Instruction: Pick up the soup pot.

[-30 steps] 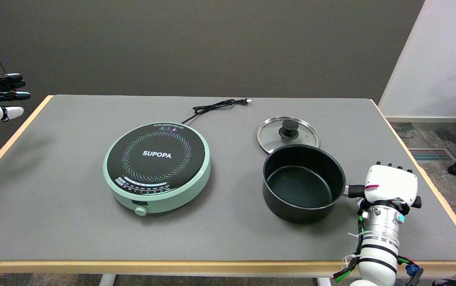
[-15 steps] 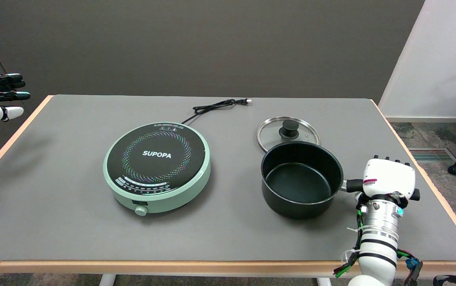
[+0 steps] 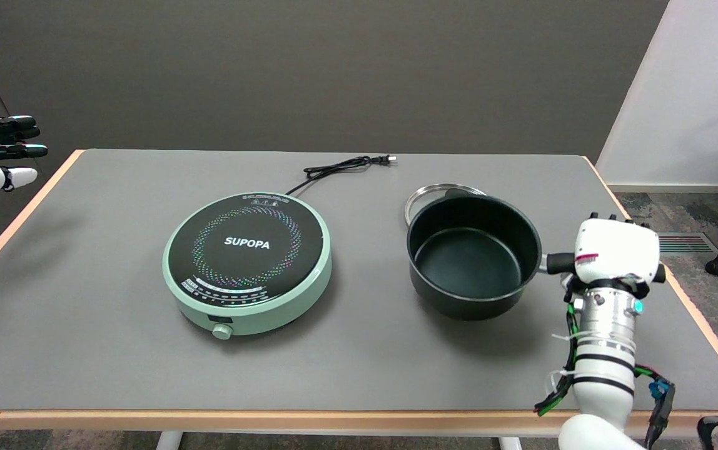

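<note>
Your right robot hand [image 3: 616,252] grasps the soup pot [image 3: 473,255] by its handle, seemingly clear of the bench [image 3: 115,350].

Robot hand [image 3: 616,253] grips soup pot [image 3: 473,256] (handle).

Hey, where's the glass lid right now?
In the head view, the glass lid lies on the table's right half, mostly hidden behind the soup pot, right of the induction cooker.

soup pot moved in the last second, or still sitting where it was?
Yes. The soup pot, gripped at its handle by the right hand, has risen and now hides most of the glass lid; the induction cooker has stayed put.
</note>
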`<control>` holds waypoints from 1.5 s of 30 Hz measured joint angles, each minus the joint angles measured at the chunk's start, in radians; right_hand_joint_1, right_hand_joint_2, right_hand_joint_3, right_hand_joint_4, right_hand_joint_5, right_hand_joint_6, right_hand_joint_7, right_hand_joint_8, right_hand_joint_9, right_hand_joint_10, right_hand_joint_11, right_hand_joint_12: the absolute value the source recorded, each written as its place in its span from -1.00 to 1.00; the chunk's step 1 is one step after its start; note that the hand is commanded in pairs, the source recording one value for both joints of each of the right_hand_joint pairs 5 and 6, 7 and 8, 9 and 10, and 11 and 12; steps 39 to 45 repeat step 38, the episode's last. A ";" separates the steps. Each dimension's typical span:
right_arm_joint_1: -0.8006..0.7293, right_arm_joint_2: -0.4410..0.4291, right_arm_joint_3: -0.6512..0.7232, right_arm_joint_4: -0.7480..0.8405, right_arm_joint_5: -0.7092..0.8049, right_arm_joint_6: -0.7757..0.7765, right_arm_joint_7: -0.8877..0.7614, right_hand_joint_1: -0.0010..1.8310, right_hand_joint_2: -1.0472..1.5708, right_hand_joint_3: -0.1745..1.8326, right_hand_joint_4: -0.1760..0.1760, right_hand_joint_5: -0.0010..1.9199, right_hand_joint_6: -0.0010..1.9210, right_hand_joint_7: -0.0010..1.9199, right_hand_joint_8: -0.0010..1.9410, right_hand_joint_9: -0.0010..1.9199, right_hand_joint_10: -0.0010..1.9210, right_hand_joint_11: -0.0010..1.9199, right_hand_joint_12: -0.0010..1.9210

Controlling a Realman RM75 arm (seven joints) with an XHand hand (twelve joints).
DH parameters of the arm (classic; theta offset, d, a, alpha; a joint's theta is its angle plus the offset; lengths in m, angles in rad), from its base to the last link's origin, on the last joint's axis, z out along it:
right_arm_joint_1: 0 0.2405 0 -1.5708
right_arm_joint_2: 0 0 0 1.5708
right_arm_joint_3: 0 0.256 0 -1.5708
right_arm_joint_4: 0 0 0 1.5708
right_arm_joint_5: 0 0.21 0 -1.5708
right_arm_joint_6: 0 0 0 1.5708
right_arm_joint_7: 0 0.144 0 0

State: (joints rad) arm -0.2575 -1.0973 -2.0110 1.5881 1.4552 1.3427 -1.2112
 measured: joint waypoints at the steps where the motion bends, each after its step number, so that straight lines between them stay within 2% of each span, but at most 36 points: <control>1: 0.000 0.006 0.008 0.008 -0.004 -0.010 0.006 0.34 0.40 -0.04 -0.12 1.00 1.00 1.00 0.98 1.00 1.00 1.00 1.00; 9: 0.000 0.044 0.091 0.059 -0.019 -0.109 0.046 0.34 0.41 -0.01 -0.12 1.00 1.00 1.00 0.98 1.00 1.00 1.00 1.00; 15: 0.005 0.064 0.185 0.084 -0.019 -0.239 0.077 0.34 0.41 -0.01 -0.11 1.00 1.00 1.00 0.98 1.00 1.00 1.00 1.00; 20: 0.040 0.070 0.283 0.091 -0.003 -0.413 0.100 0.34 0.40 -0.01 -0.11 1.00 1.00 1.00 0.98 1.00 1.00 1.00 1.00; 27: 0.166 0.059 0.381 0.054 0.015 -0.654 0.121 0.34 0.40 -0.02 -0.11 1.00 1.00 1.00 0.98 1.00 1.00 1.00 1.00; 32: 0.271 0.040 0.397 0.013 0.017 -0.785 0.130 0.34 0.40 -0.02 -0.11 1.00 1.00 1.00 0.98 1.00 1.00 1.00 1.00; 38: 0.390 0.012 0.352 -0.030 0.004 -0.891 0.138 0.35 0.39 -0.03 -0.11 1.00 1.00 1.00 0.98 1.00 1.00 1.00 1.00; 45: 0.390 0.012 0.352 -0.030 0.004 -0.891 0.138 0.35 0.39 -0.03 -0.11 1.00 1.00 1.00 0.98 1.00 1.00 1.00 1.00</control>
